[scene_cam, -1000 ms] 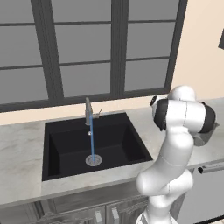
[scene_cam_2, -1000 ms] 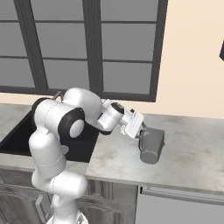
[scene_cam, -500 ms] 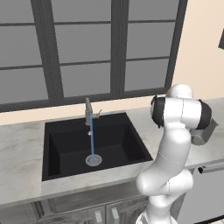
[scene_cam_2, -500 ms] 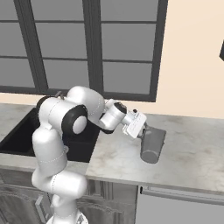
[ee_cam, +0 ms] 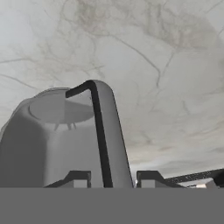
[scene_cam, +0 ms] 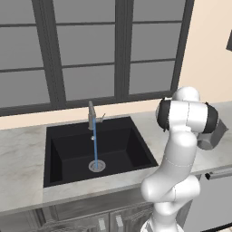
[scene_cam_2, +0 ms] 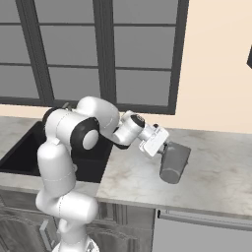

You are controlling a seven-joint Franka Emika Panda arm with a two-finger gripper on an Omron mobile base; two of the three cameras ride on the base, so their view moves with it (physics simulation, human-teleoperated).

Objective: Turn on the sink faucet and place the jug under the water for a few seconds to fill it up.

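The jug [ee_cam: 57, 140] presents as smooth grey metal with a dull satin finish. The table [scene_cam_2: 216, 172] is polished pale grey stone with fine darker veining. The sink [scene_cam: 72, 154] is matt black, with a bright silver metal drain [scene_cam: 96, 166]. The sink faucet [scene_cam: 92, 115] is brushed grey-bronze metal. The arm [scene_cam: 181, 136] has glossy white plastic shells with dark joints.

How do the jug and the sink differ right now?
The jug is grey metal and is held tilted over the counter right of the basin; the sink is matte black and sunk into it. Water runs into the sink, not the jug. Both are open-topped vessels.
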